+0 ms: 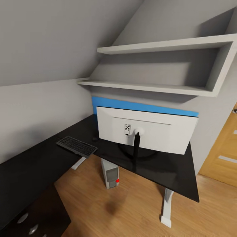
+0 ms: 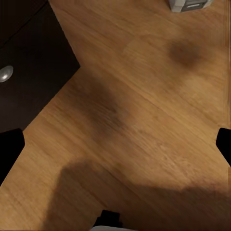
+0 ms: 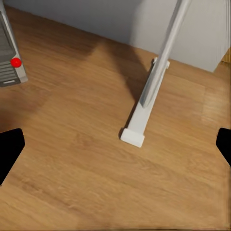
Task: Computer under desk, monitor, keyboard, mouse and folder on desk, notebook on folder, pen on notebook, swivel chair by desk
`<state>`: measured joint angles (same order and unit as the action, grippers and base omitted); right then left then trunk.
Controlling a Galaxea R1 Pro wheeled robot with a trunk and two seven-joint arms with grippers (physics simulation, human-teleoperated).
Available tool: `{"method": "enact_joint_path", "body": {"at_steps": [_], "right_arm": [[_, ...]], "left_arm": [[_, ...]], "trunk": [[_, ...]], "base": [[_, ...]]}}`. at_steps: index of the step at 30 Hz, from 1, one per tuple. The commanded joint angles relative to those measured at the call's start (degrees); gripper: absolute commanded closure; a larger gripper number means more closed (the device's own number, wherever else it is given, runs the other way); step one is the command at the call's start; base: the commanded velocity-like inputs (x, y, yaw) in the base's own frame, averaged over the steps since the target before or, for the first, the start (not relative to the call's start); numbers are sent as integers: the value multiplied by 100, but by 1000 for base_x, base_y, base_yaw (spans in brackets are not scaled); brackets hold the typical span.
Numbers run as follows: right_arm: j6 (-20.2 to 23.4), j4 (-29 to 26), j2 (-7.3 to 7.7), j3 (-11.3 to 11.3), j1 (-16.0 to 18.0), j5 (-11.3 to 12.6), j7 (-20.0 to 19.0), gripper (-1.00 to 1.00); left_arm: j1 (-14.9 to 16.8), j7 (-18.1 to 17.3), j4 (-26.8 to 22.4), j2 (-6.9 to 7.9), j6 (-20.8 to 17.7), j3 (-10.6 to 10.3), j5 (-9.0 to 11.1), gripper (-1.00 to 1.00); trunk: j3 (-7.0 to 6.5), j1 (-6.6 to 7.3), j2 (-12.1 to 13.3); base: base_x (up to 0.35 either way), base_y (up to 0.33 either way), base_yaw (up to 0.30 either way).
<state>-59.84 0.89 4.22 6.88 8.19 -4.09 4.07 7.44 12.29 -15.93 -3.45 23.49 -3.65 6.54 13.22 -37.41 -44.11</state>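
Observation:
The white monitor (image 1: 148,130) stands on the black desk (image 1: 29,171) with its back and black stand toward me. To its left the dark keyboard (image 1: 76,146) lies on the desk near the inner corner edge. The grey computer tower (image 1: 110,173) with a red light stands on the floor under the desk; its corner appears in the left wrist view (image 2: 190,4) and its front in the right wrist view (image 3: 9,57). My left gripper (image 2: 115,147) and right gripper (image 3: 115,147) both hang open over bare wooden floor, holding nothing.
A white desk leg (image 1: 167,207) with a foot stands on the floor, seen also by the right wrist (image 3: 149,91). A dark drawer unit (image 2: 29,62) with round knobs sits under the desk's left wing. Wall shelves (image 1: 148,87) hang above. A wooden door (image 1: 223,154) is at right.

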Motion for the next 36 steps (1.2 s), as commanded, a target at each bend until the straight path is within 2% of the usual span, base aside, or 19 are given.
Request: {"method": "enact_joint_path", "body": {"at_steps": [1, 12, 25, 36], "right_arm": [[-16, 11, 0, 15, 7, -58, 41, -100], [-16, 17, 0, 15, 7, -173, 41, -100], [-16, 17, -9, 15, 7, -180, 41, -100], [-16, 25, -34, 15, 7, -180, 50, -100]], "left_arm": [[3, 21, 1, 2, 22, -40, 58, -100], [3, 20, 2, 2, 18, -40, 58, -100], [3, 19, 2, 2, 24, -39, 58, -100], [3, 19, 2, 2, 25, -41, 58, -100]], "trunk": [[8, -1, -6], [8, -1, -6], [8, -1, -6], [8, -1, -6]], "base": [[6, 25, -300], [9, 7, -300], [167, 34, -292], [126, 167, -42]]}}
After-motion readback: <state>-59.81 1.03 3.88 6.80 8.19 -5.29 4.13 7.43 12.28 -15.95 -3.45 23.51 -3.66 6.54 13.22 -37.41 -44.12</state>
